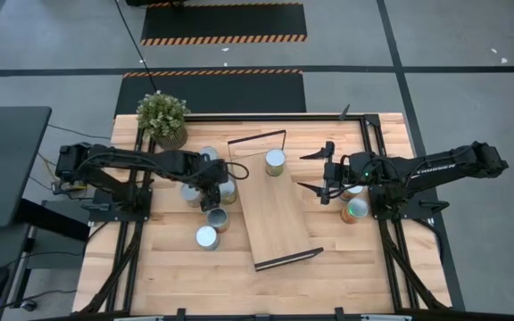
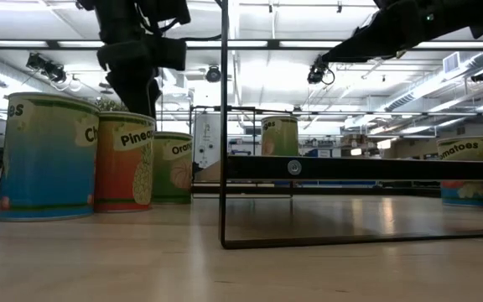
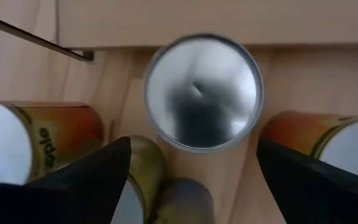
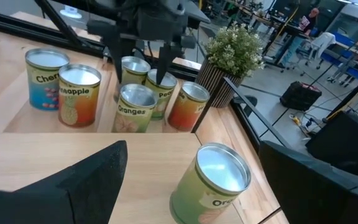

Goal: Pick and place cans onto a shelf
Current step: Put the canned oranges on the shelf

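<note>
On the light-wood table (image 1: 168,267), a long pale board shelf (image 1: 279,223) lies at a slant, a thin black wire frame at each short end. One can (image 1: 276,161) already stands on it near the far frame — green-labelled, round silvery top.

Left of the shelf sits a cluster of cans (image 1: 205,201): smooth cylinders with tan, orange and blue sides, labels reading "Pineapple", "Oranges" and "Che…". The left end effector (image 1: 214,191) hangs over this cluster, fingers spread wide with nothing between them; in its wrist view a silvery can top (image 3: 202,91) sits directly below, framed by the two dark fingers (image 3: 92,177) and just beside the shelf edge.

The right end effector (image 1: 321,171) hovers at the shelf's right edge — fingers apart and empty, pointing toward the can on the shelf. Two more cans (image 1: 356,208) stand under that arm, one labelled "…matoes" in the low view.

A potted green plant (image 1: 162,116) in a ribbed pot stands at the far left corner.
</note>
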`<action>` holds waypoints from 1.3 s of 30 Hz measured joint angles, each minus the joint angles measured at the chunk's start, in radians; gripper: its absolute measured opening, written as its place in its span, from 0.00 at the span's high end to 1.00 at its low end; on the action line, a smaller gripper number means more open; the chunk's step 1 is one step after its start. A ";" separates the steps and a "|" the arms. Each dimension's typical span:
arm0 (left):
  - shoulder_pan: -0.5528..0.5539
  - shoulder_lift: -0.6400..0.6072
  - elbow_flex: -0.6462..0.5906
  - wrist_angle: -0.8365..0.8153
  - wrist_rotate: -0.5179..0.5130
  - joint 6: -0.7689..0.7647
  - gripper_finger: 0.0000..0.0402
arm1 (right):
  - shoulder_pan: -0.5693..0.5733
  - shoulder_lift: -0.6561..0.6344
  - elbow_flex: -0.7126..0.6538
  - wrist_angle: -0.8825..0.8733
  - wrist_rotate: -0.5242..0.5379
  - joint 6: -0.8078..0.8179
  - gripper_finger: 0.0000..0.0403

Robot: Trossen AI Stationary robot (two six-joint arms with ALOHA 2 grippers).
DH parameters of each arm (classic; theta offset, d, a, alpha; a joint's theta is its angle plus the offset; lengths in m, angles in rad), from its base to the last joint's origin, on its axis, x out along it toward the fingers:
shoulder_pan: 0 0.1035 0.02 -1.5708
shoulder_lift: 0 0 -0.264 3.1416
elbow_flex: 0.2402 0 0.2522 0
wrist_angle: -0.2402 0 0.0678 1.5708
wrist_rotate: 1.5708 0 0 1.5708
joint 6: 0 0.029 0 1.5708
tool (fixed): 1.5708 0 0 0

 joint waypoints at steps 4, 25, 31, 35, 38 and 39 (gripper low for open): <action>0.000 0.041 0.000 -0.001 -0.003 0.031 0.12 | 0.001 0.000 0.000 0.006 -0.034 0.001 0.07; -0.003 0.129 0.000 0.121 0.007 0.052 0.24 | 0.002 0.000 0.000 0.007 -0.043 0.007 0.07; -0.003 0.129 -0.001 0.131 0.007 -0.007 0.26 | 0.002 0.000 0.000 0.005 -0.042 0.007 0.07; -0.003 0.113 -0.001 0.126 0.015 -0.053 0.26 | 0.000 0.000 0.000 0.005 -0.042 0.003 0.07; -0.003 0.081 -0.001 0.102 0.022 -0.057 0.26 | 0.000 0.000 0.000 0.003 -0.039 -0.001 0.07; -0.003 0.068 -0.001 0.104 0.023 -0.065 0.26 | 0.000 0.000 0.000 0.001 -0.038 -0.001 0.07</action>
